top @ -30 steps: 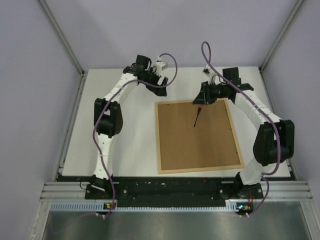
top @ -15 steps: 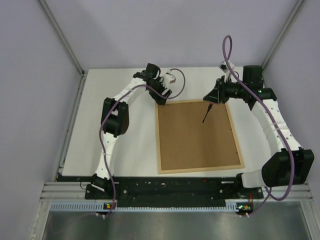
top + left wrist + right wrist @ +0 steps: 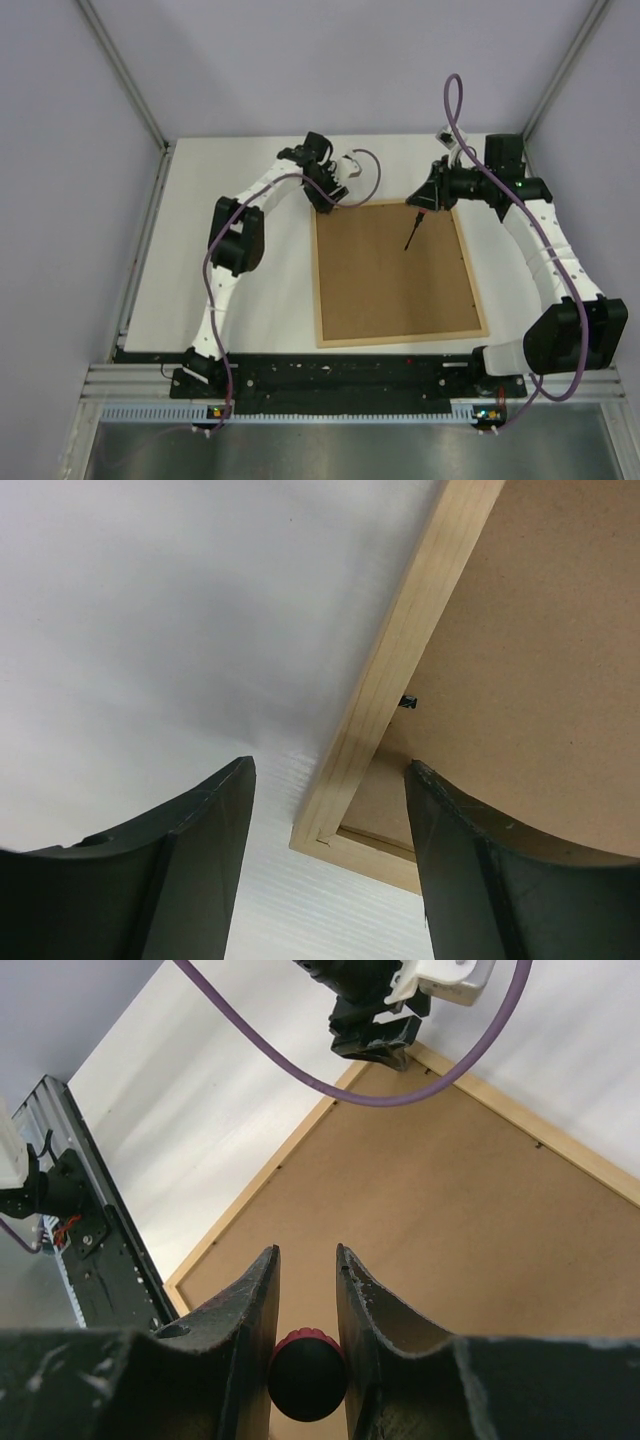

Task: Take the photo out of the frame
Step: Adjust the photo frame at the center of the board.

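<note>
The frame (image 3: 316, 275) lies face down on the white table, its brown backing board (image 3: 390, 275) up. The photo is hidden under the board. My left gripper (image 3: 326, 198) is open and low over the frame's far left corner (image 3: 325, 832); one finger (image 3: 190, 870) is over the table, the other over the board (image 3: 540, 680). A small black clip (image 3: 408, 701) sits on the rim's inner edge. My right gripper (image 3: 424, 198) is shut on a thin black tool with a red-ringed handle (image 3: 307, 1375). The tool's tip (image 3: 410, 240) points down at the board's far part.
The white table (image 3: 240, 290) lies left of the frame. A black rail (image 3: 340, 375) runs along the near edge. Grey walls and metal posts (image 3: 125, 75) close in the sides and back. The left arm's purple cable (image 3: 400, 1090) hangs over the frame's far corner.
My left gripper has moved down and nearer, from the far table to the frame's far left corner. My right arm swung back and right with the tool, then held still.
</note>
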Available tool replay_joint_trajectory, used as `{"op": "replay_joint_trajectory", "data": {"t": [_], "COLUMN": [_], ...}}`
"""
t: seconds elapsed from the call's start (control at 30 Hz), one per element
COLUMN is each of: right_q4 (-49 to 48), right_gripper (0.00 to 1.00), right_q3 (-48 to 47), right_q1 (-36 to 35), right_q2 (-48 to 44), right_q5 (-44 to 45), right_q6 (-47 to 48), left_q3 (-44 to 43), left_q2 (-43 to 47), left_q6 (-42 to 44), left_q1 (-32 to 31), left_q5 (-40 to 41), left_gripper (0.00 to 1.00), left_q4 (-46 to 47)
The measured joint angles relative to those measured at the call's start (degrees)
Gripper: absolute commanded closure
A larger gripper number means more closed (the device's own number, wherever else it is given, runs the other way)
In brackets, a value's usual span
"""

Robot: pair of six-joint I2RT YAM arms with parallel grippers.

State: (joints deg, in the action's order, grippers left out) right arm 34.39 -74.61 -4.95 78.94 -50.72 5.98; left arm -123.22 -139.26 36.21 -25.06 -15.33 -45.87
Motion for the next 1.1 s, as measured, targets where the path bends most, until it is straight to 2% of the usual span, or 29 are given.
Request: {"op": "replay_joint_trajectory", "data": {"t": [0.13, 0.2, 0.37, 0.43, 0.5, 0.77, 1.0, 1.1], "right_q4": [0.0, 0.0, 0.0, 0.1, 0.2, 1.3, 1.3, 1.2], "right_gripper": [1.0, 1.0, 1.0, 1.0, 1.0, 1.0, 1.0, 1.0], "right_q3": [0.0, 0.0, 0.0, 0.0, 0.0, 0.0, -0.1, -0.1], "right_q1": [0.2, 0.2, 0.2, 0.2, 0.2, 0.2, 0.2, 0.2], "right_q2": [-0.2, -0.4, -1.0, -1.1, -1.1, -1.1, -1.0, -0.4], "right_q5": [-0.3, -0.4, -1.1, -1.4, -1.7, -2.5, -2.6, -2.5], "right_q6": [0.0, 0.0, 0.0, 0.0, 0.0, 0.0, -0.1, -0.6], "left_q3": [-1.9, -3.8, -7.8, -9.2, -9.5, -10.0, -9.9, -4.6], "left_q2": [-0.9, -1.9, -4.0, -4.7, -4.8, -5.0, -4.8, -2.0], "left_q6": [0.5, 0.6, 0.9, 1.5, 1.7, -3.1, -20.9, -29.9], "left_q1": [-0.6, -0.7, -1.1, -1.2, -1.2, -0.8, 5.2, 10.8], "left_q5": [1.2, 1.6, 1.7, 2.0, 2.2, 3.1, 1.0, -0.6], "left_gripper": [0.44, 0.52, 0.79, 0.94, 1.0, 1.0, 1.0, 1.0], "left_q4": [-2.2, -3.8, -7.3, -8.3, -8.8, -9.9, -11.5, -9.5]}}
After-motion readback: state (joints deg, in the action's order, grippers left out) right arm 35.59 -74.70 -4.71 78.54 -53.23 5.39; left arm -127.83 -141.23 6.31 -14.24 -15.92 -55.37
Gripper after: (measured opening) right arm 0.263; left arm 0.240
